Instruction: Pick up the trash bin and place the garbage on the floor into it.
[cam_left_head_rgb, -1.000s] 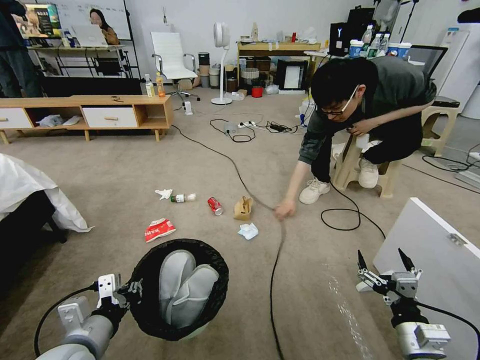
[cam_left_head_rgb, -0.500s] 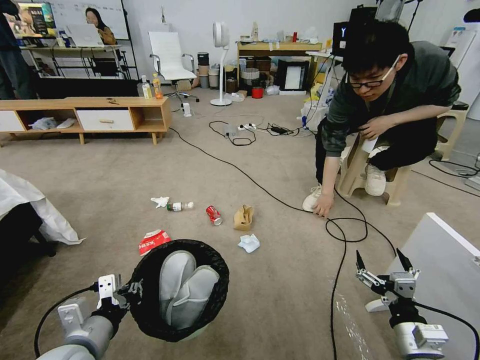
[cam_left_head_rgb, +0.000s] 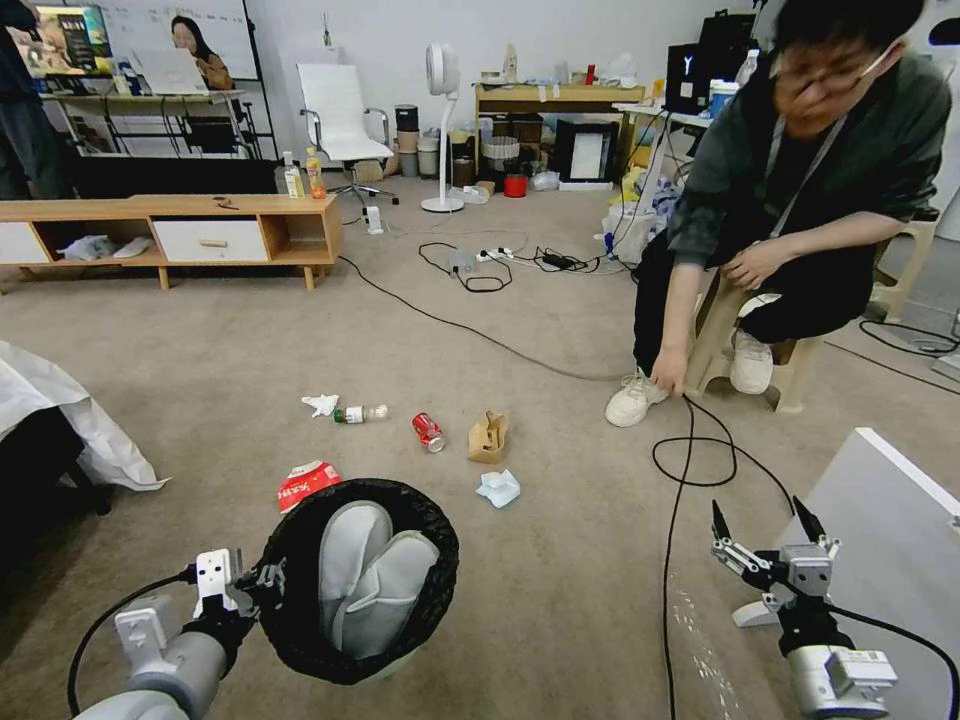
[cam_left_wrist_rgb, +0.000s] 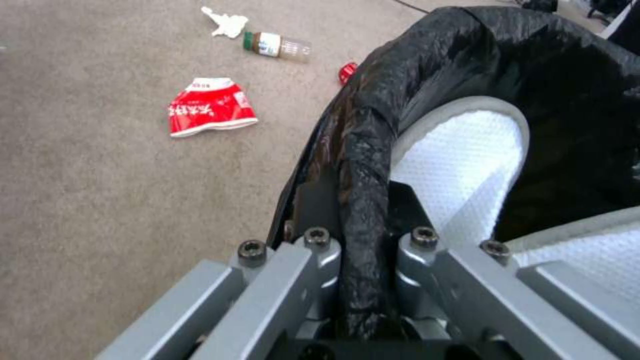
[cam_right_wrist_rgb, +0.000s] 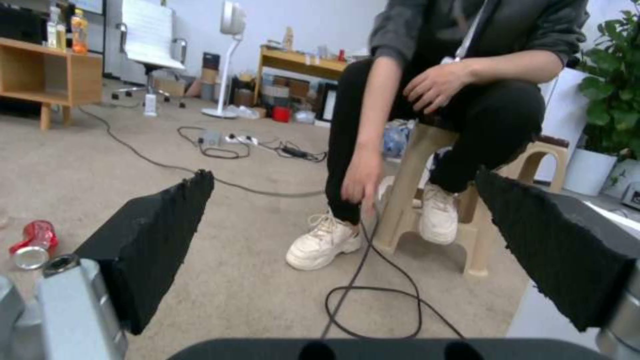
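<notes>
**Head view: robot holds a lined bin above scattered litter**

Head view looks down on a beige carpet (cam_left_head_rgb: 250, 350) crossed by black cables. At near left, the left gripper (cam_left_head_rgb: 262, 580) is clamped on the rim of the trash bin (cam_left_head_rgb: 300, 620), a small round bin lined with a crinkled black bag. The left wrist view confirms this: metal fingers (cam_left_wrist_rgb: 313, 250) pinch the bag-wrapped rim on both sides. Two pale, quilted, slipper-like shapes lie inside the bin. It appears held clear of the floor, tilted with its mouth facing up and forward.

Litter lies just beyond the bin. A red-white wrapper (cam_left_head_rgb: 305, 482) is nearest, almost at the bin's far-left edge. Farther off, from left to right, lie a white tissue (cam_left_head_rgb: 322, 404), a small green-capped bottle (cam_left_head_rgb: 360, 413), a crushed red can (cam_left_head_rgb: 428, 431) and a brown paper bag (cam_left_head_rgb: 488, 437). A second crumpled tissue (cam_left_head_rgb: 498, 488) sits near and to the right of the bag.

At near right, the right gripper (cam_left_head_rgb: 768, 535) hangs above the carpet, its dark fingers spread wide and empty. A white panel (cam_left_head_rgb: 890, 540) lies beside it. Farther back, a person seated on a stool reaches a hand (cam_left_head_rgb: 668, 372) down to a black cable (cam_left_head_rgb: 675, 540), clear of the litter.

Judging from this, the bin is already picked up and collecting has not begun. The next move likely calls for the open right gripper to reach left and forward to a piece, perhaps the nearer tissue, while avoiding the cable.
</notes>
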